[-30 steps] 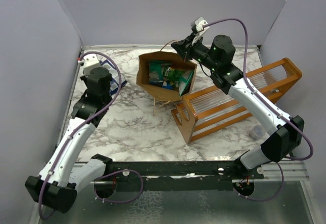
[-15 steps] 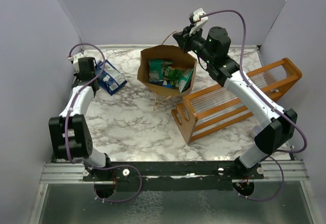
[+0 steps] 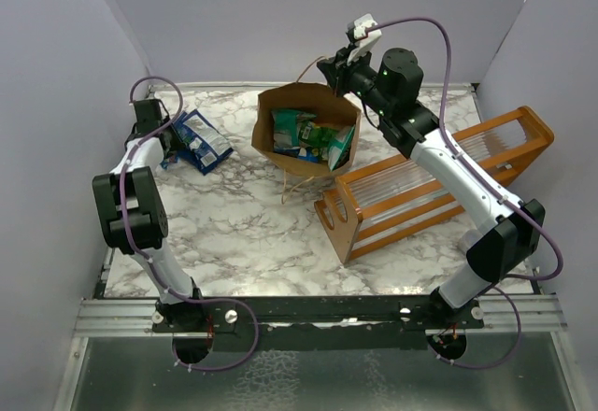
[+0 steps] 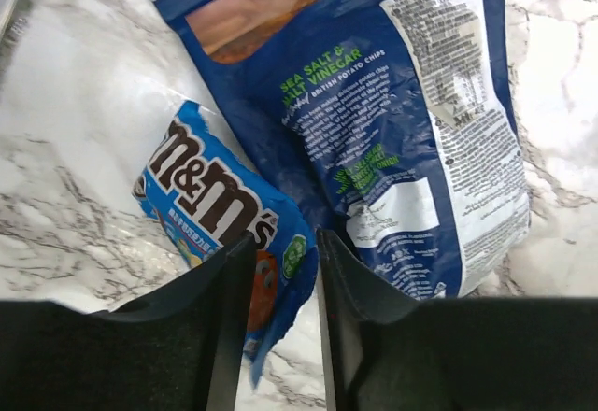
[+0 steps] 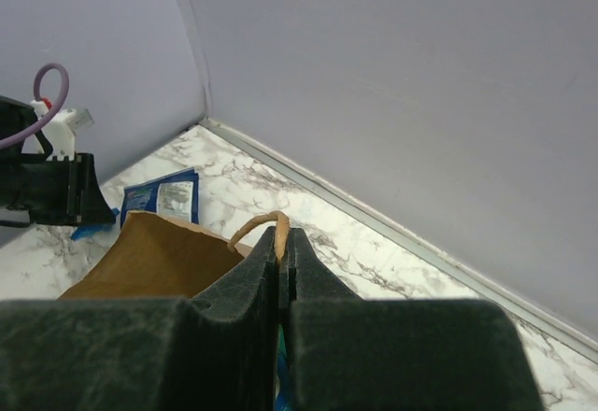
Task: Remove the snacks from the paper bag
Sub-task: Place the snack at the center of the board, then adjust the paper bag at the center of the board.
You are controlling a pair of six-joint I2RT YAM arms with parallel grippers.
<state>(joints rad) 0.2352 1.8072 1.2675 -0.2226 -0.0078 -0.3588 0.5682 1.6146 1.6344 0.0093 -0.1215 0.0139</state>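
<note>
The brown paper bag stands open at the back middle, with several teal, green and blue snacks inside. My right gripper is at its back rim, shut on the bag's twisted handle loop; the bag wall shows below. Two packets lie on the table at the back left: a dark blue chips packet and a small blue M&M's packet. My left gripper hovers over them, jaws slightly apart, with the M&M's packet's corner lying between them.
An orange wooden rack with clear slats lies to the right of the bag, close to it. The bag's other handle trails on the marble table. Grey walls close in at the left, back and right.
My left arm has come down at the back left corner, where the blue packets now lie. My right gripper rose slightly with the handle and then held still.
</note>
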